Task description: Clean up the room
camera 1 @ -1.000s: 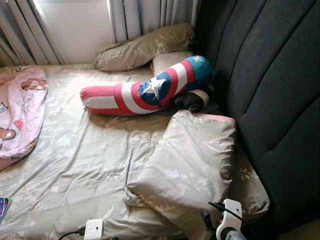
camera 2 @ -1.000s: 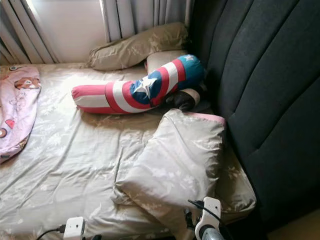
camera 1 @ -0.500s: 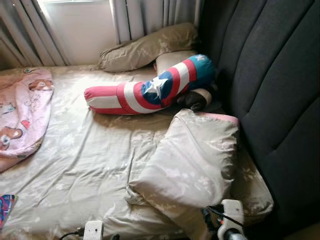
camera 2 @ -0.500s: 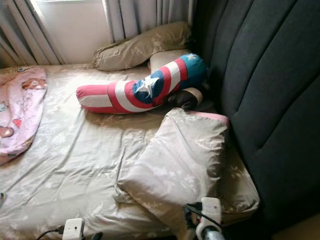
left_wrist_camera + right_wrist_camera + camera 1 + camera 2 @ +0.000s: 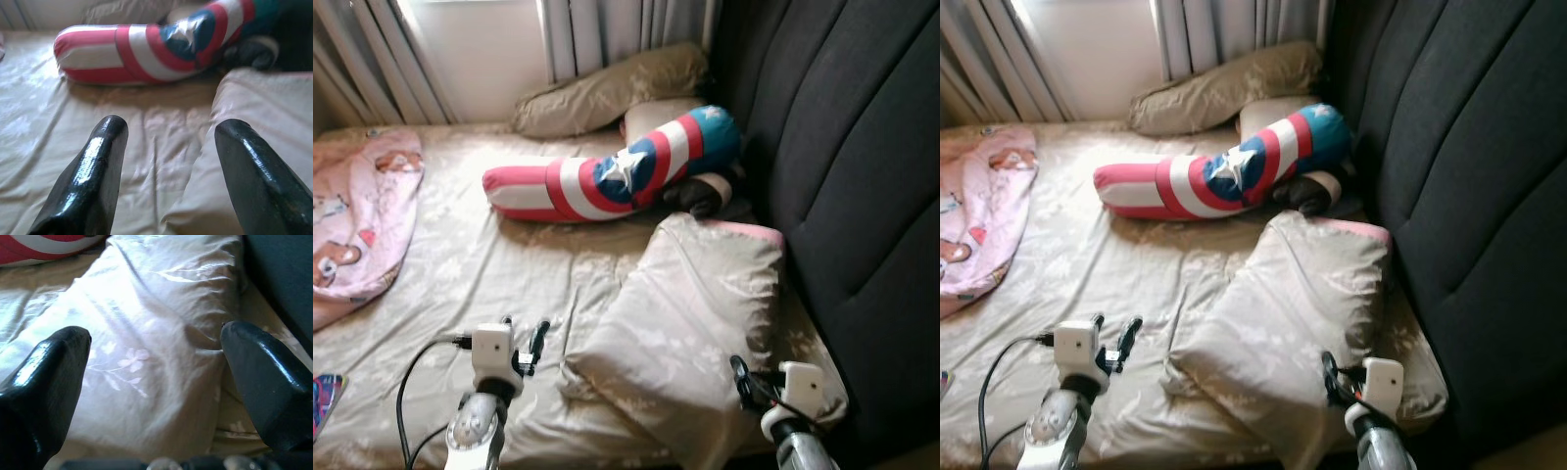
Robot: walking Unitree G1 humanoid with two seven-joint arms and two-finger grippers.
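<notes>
A large beige floral pillow point(image 5: 695, 323) lies crooked on the bed, one corner against the dark headboard point(image 5: 852, 157). Behind it rests a red, white and blue star bolster point(image 5: 617, 176), with a dark plush thing point(image 5: 700, 198) tucked under its end. A second beige pillow point(image 5: 607, 88) lies by the curtains. My left gripper point(image 5: 525, 335) hovers open over the sheet, just left of the big pillow's near corner point(image 5: 254, 98). My right gripper point(image 5: 1332, 372) is open at the pillow's near right edge, and the pillow point(image 5: 156, 347) spreads between its fingers.
A pink printed blanket point(image 5: 362, 215) is bunched at the bed's left side. A colourful item point(image 5: 321, 392) peeks in at the lower left. The beige sheet point(image 5: 489, 264) is wrinkled. Curtains point(image 5: 597, 29) hang behind the bed.
Both arms have risen into view: the left gripper came up over the sheet, the right one lifted to the pillow's edge. The camera shifted slightly.
</notes>
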